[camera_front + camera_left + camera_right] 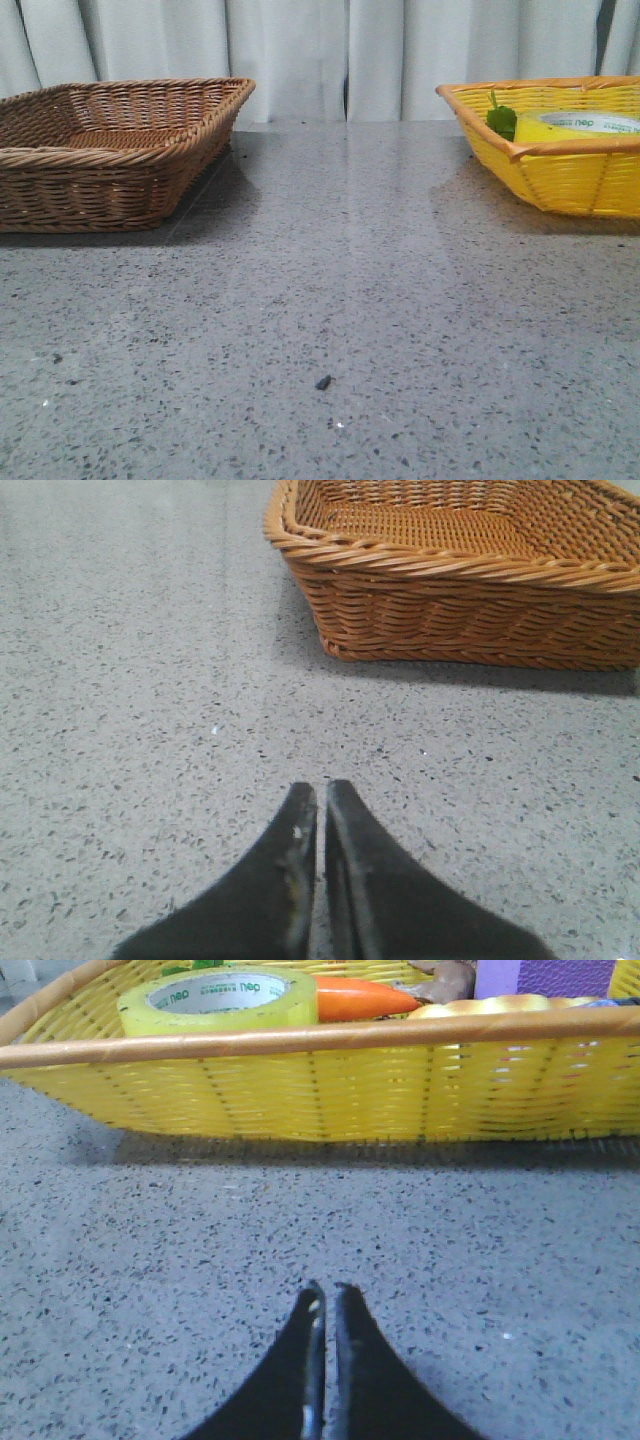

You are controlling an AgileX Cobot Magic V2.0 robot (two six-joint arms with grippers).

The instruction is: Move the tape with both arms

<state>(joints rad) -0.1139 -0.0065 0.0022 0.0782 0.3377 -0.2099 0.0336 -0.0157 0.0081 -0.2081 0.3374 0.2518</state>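
Observation:
The tape (585, 125), a yellow roll with a white core and green lettering, lies flat in the yellow basket (570, 180) at the table's far right. It also shows in the right wrist view (218, 1002), behind the basket's near wall (330, 1090). My right gripper (326, 1290) is shut and empty, low over the grey table short of that basket. My left gripper (320, 788) is shut and empty over the table, short of the brown wicker basket (470, 575). Neither arm shows in the front view.
The brown wicker basket (110, 150) stands at the far left. The yellow basket also holds an orange carrot (362, 998) with green leaves (502, 121), a purple box (545, 977) and other items. A small dark speck (323, 382) lies on the table. White curtains hang behind.

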